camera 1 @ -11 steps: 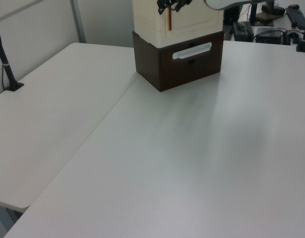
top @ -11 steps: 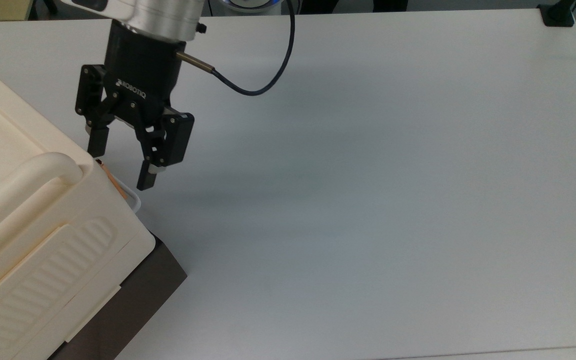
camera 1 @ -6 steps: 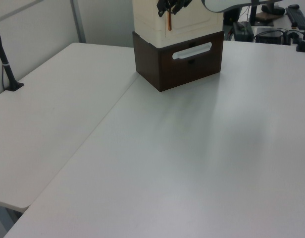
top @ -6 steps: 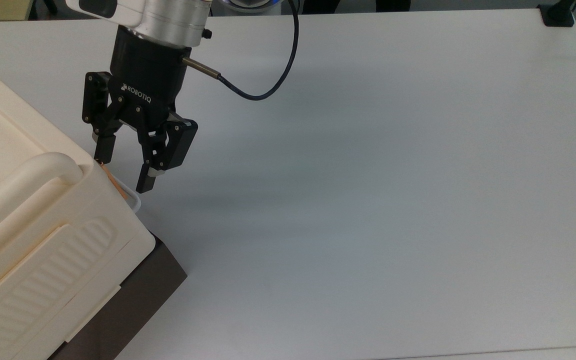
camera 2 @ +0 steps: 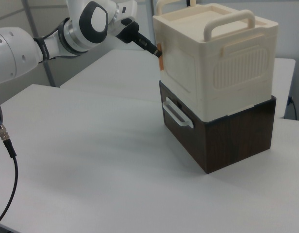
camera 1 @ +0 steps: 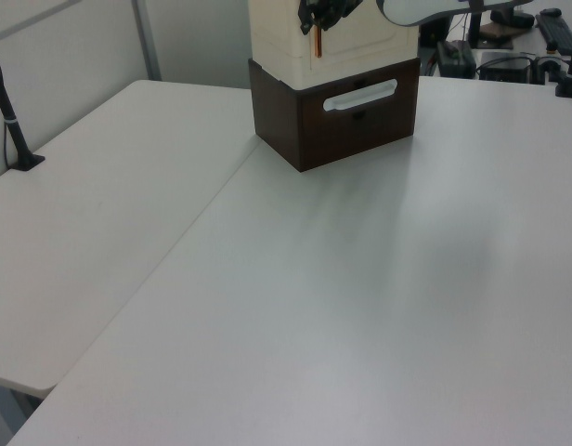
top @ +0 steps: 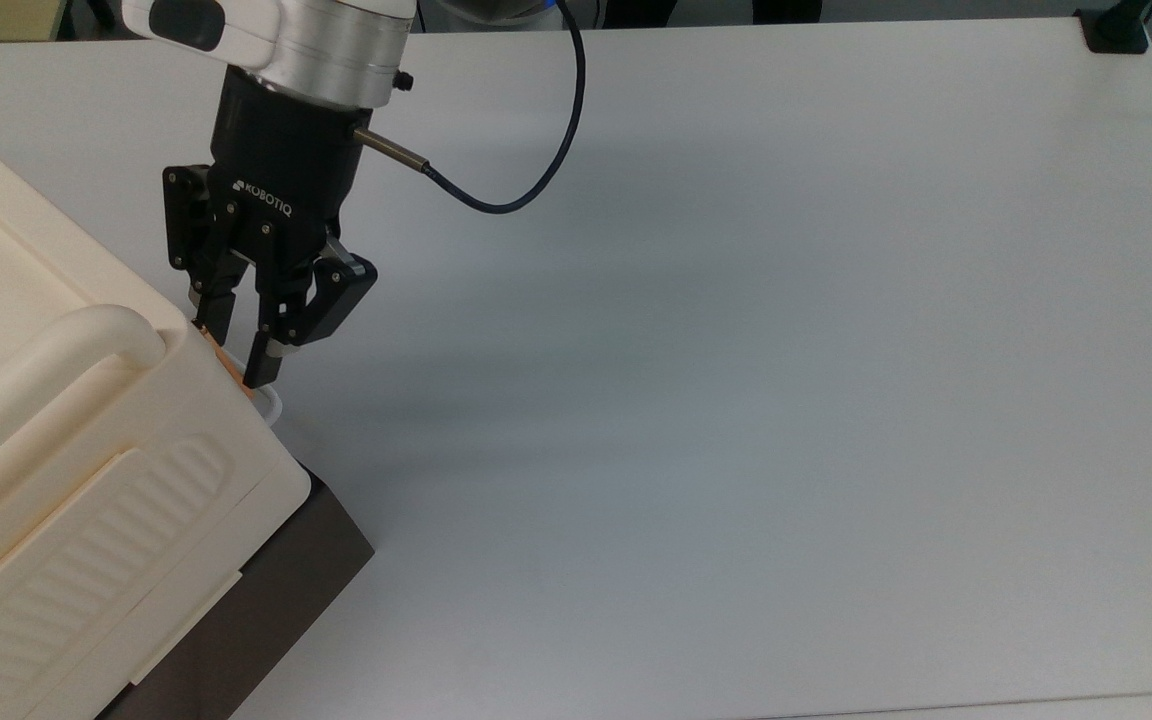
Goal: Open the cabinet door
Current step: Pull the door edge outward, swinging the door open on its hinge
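Note:
The cabinet (camera 2: 215, 58) is a cream box with a thick bar handle on top, sitting on a dark brown base (camera 2: 237, 138). Its door (camera 1: 365, 28) is the cream front face in the left view and lies shut, flush with the box. A thin copper-coloured handle (camera 1: 317, 42) runs upright along the door's edge. My black gripper (top: 236, 352) reaches in at the top of this copper handle (camera 2: 160, 62), with its fingers drawn in close on either side of it. In the left view, the gripper (camera 1: 318, 13) sits at the door's left edge.
A white pull handle (camera 1: 360, 95) sits on the brown base below the door. The white table (top: 736, 350) stretches wide to the top view's right. A black cable (top: 526, 180) loops from my wrist. A black clamp post (camera 1: 12, 121) stands at the left view's left.
My fingers have closed from wide apart to narrow around the copper handle, and the gripper has shifted slightly toward the cabinet. The door has not moved.

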